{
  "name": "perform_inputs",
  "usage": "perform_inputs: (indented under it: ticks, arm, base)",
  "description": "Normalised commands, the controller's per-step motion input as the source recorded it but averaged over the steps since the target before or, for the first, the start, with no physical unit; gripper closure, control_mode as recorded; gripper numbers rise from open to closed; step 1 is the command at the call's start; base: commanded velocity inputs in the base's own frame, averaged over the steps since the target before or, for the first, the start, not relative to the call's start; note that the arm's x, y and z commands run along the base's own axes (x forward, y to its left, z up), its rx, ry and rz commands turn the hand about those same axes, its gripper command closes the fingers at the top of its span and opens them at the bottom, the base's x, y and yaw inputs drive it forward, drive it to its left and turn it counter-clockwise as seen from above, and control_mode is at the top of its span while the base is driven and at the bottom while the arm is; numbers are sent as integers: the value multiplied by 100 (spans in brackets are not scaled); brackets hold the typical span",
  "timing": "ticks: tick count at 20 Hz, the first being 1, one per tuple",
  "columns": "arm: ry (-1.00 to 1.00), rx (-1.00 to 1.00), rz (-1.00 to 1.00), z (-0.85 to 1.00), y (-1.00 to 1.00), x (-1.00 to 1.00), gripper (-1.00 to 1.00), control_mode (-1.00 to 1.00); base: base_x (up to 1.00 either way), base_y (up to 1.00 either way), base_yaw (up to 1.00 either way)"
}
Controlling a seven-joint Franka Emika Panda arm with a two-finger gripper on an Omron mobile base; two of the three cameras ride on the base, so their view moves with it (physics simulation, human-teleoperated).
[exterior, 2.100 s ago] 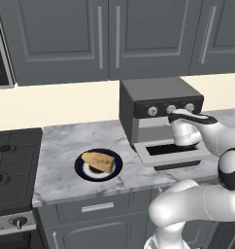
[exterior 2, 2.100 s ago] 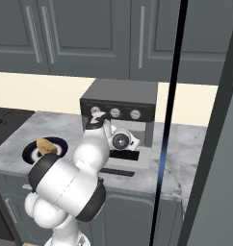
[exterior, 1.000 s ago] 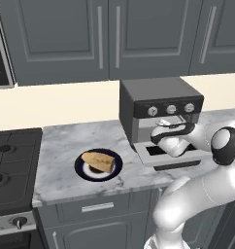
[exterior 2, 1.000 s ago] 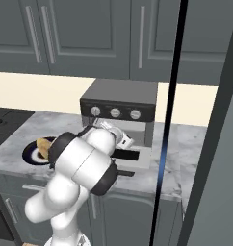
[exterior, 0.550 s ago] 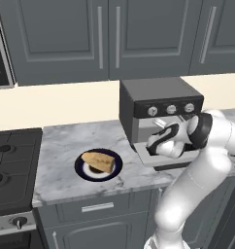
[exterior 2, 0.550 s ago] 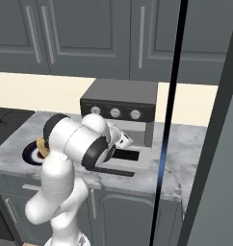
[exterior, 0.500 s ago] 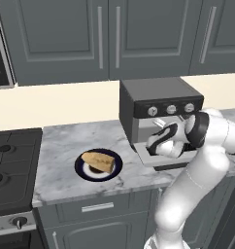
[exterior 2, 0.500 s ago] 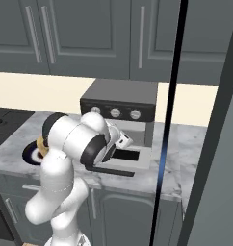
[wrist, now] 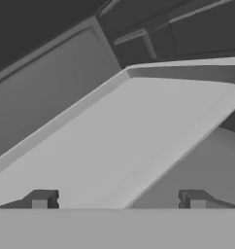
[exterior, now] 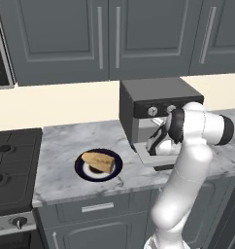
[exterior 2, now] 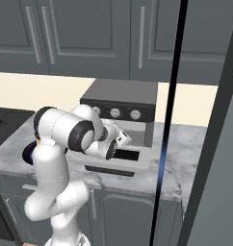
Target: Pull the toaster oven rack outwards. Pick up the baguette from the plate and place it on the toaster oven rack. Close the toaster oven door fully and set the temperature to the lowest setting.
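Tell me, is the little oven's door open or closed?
Open. The toaster oven door lies flat on the counter in front of the toaster oven, like a shelf, and the cavity behind it is uncovered.

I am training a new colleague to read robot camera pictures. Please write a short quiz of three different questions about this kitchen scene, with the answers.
1. True or false: the baguette lies on the plate.
2. Is the toaster oven door A) shut upright, or B) folded down open?
3. Fill in: the gripper has its fingertips apart, so it is ____.

Key: 1 true. 2 B. 3 open, holding nothing, at the mouth of the toaster oven.
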Motion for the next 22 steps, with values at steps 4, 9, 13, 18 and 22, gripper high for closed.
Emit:
perform_inputs:
  ticks: [4,9,13,18,22]
  arm:
    - [32,0,-2,-35,-7,6,-100,-100]
    - [66,0,0,-55,0,0,-100,-100]
    - [74,0,0,-53,0,0,-100,-100]
    - [70,7,0,-41,0,-6,100,-100]
    - [57,31,0,-26,-2,-65,100,-100]
  base:
    - [0,0,0]
    - [0,0,0]
    - [0,0,0]
    - [0,0,0]
    - [0,0,0]
